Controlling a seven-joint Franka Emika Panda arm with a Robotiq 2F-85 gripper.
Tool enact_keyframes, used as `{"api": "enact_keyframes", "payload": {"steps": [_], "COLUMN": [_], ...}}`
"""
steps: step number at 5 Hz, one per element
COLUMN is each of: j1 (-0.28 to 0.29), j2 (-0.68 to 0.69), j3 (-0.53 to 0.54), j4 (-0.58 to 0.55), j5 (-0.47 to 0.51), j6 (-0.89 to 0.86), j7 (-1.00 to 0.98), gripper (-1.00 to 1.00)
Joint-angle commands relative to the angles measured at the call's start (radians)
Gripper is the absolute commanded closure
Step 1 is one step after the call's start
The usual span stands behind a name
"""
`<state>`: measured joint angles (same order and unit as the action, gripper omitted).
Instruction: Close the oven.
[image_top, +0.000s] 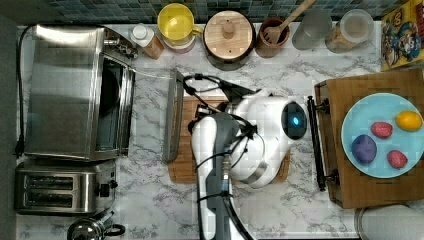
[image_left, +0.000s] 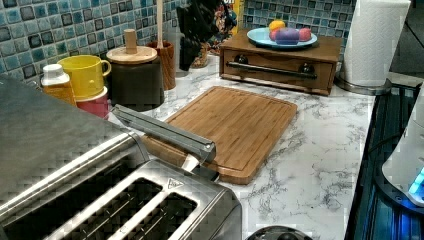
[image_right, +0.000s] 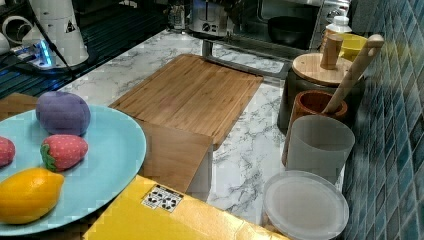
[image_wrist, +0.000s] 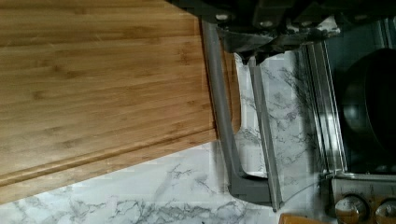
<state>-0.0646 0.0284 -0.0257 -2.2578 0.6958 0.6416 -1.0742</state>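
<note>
Oven (image_top: 65, 90): we log it at the top view's far left, on the marble counter (image_top: 280, 75); shiny flat top, dark cavity facing the top view's right.
Oven door (image_top: 150, 112): we find it dropped fully open, lying flat, the marble showing through its glass.
Door handle (image_top: 172, 115): long metal bar at the door's free edge; in the top view and the wrist view (image_wrist: 222, 107) it overlaps the near edge of the cutting board.
Toaster (image_top: 62, 190): two-slot, steel, just beside the oven toward the top view's bottom; a kettle (image_top: 92, 230) sits below it.
Back row: we note a small bottle (image_top: 145, 40), a yellow mug (image_top: 176, 22), a dark canister with a wooden lid (image_top: 229, 37), a wooden pot with a spoon (image_top: 272, 35), then two frosted containers (image_top: 312, 30).
Cutting board (image_left: 240, 125): bamboo, mid-counter, bare in the left view.
Arm (image_top: 250, 145): white, above the cutting board in the top view.
Gripper (image_wrist: 275, 28): we see dark parts of it over the handle's end in the wrist view; we cannot tell whether the fingers are spread or closed, or whether they touch the bar.
Wooden drawer box (image_top: 360, 185): top view's right, with a black bar handle.
Blue plate (image_top: 355, 115): on the box, carrying a purple fruit (image_top: 364, 149), two red ones and a lemon (image_top: 409, 120).
</note>
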Motion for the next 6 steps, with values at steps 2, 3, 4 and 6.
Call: {"api": "enact_keyframes", "payload": {"steps": [2, 3, 4, 6], "j1": [0.073, 0.05, 0.04, 0.073], "j2": [0.066, 0.081, 0.108, 0.145], "j3": [0.079, 0.086, 0.105, 0.145], "j4": [-0.183, -0.17, -0.138, -0.117], "j5": [0.434, 0.549, 0.564, 0.727], "j6": [0.307, 0.268, 0.264, 0.336], "j7": [-0.39, -0.492, -0.508, -0.642], "gripper": [1.0, 1.0, 1.0, 1.0]}}
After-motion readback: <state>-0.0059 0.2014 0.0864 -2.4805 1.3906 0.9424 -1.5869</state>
